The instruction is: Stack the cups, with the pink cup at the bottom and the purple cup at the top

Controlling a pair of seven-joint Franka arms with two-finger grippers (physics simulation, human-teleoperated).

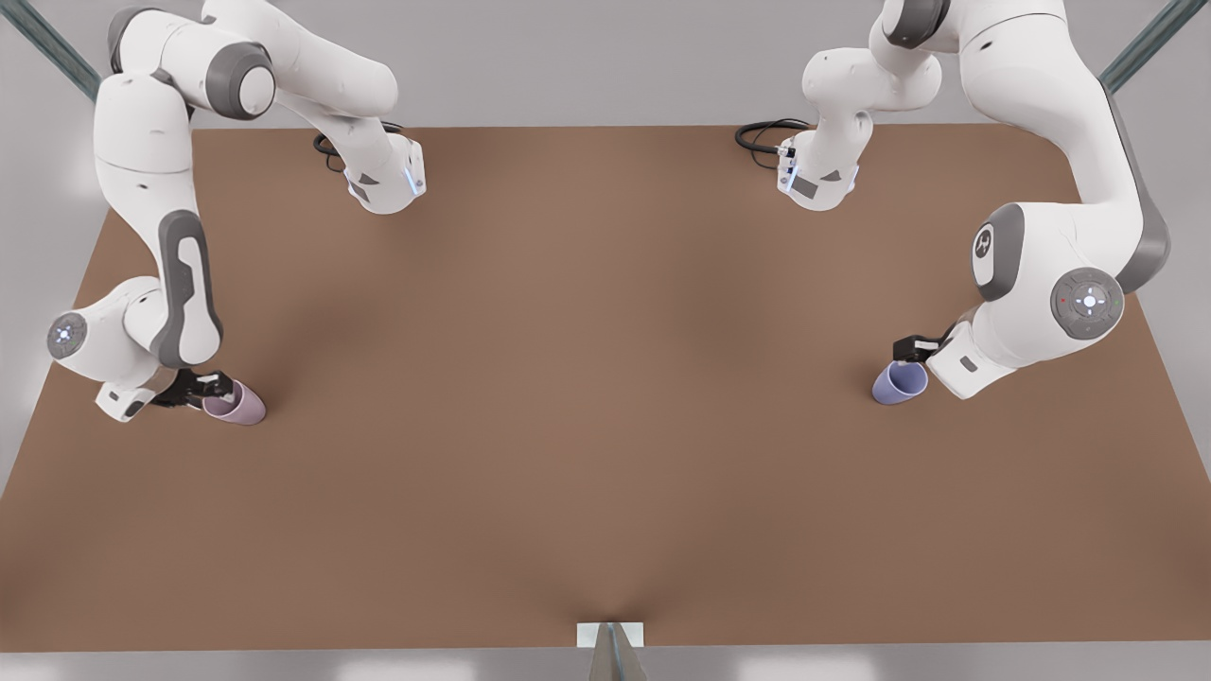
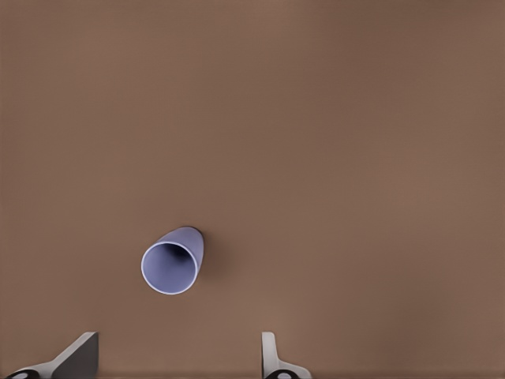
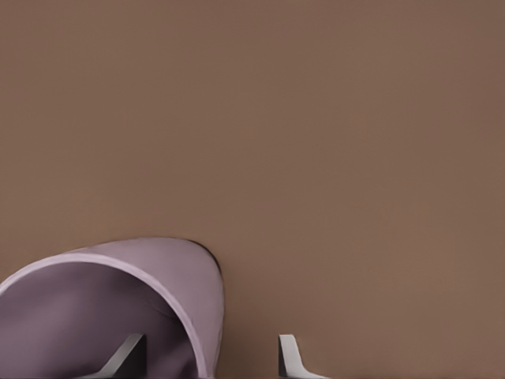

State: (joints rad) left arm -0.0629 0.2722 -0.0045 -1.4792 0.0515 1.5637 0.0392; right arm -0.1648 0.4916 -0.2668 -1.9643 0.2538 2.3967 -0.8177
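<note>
The pink cup [image 1: 236, 404] stands on the brown table [image 1: 605, 397] near the edge at the front view's left. The right pincer [image 1: 203, 389] is at its rim: in the right wrist view one finger [image 3: 126, 355] sits inside the cup [image 3: 118, 308] and the other [image 3: 290, 355] outside, with the wall between them and space on the outer side, so the fingers are spread and not clamped. That view shows the cup's darker inside close up, but the cup's near part is cut off by the frame. In the front view the fingers are a small dark cluster, and their spacing is hard to read there.

Well apart from the pink cup, across the table toward the front view's right, stands the purple cup [image 1: 900, 382], its mouth open upward. The left pincer [image 1: 910, 352] hangs well above its rim. The left wrist view looks down into this cup [image 2: 171, 262] with bare table all round, and the two fingertips [image 2: 272, 355] show with a wide gap; the cup lies farther off than the tips, not between them. So this pincer is spread and holds nothing. In the front view the arm's wrist covers most of the pincer, and whether it touches the cup cannot be told.
</note>
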